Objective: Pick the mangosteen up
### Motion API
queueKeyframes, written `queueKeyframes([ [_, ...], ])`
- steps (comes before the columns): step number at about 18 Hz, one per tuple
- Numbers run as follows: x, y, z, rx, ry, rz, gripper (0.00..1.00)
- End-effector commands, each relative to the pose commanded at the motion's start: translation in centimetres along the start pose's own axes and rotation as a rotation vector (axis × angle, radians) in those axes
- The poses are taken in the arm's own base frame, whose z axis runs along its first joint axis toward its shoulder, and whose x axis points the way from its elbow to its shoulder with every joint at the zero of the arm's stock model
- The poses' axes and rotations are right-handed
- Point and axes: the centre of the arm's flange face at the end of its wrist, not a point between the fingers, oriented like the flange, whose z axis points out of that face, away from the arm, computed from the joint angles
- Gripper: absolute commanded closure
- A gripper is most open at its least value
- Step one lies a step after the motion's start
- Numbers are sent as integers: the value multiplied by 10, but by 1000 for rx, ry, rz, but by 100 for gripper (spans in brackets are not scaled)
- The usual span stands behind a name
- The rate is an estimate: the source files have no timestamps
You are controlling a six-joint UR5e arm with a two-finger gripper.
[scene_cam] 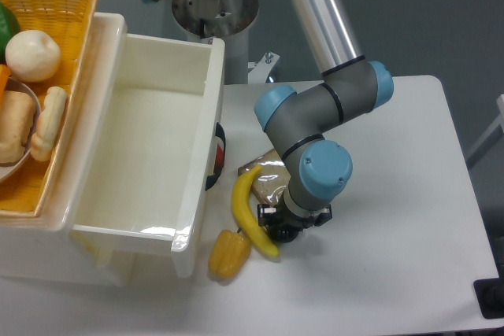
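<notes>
While the gripper [285, 227] is lowered over the mangosteen [283, 231], just right of the banana [249, 208] on the worktop [394, 257], the jaws' state cannot be told.

Arm bent sharply downward, wrist vertical, fingers [282, 228] low, mostly hidden

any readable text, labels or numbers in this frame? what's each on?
None readable.
No print shows on the arm's blue caps or the white bin.
The red-and-black patch at the bin's edge may be a label; too small and hidden to read.
</notes>
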Motion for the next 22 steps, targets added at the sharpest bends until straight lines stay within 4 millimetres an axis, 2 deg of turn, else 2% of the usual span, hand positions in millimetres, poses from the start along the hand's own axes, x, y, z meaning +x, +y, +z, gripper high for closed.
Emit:
queueKeyframes([
  [2, 1, 2, -14, 18, -6, 8, 74],
  [7, 3, 12, -65, 87, -28, 161, 74],
  [11, 5, 30, -97, 71, -34, 349, 74],
  [13, -4, 45, -118, 67, -35, 412, 74],
  [18, -18, 70, -134, 23, -10, 557, 74],
  [22, -25, 80, -139, -3, -16, 575, 74],
])
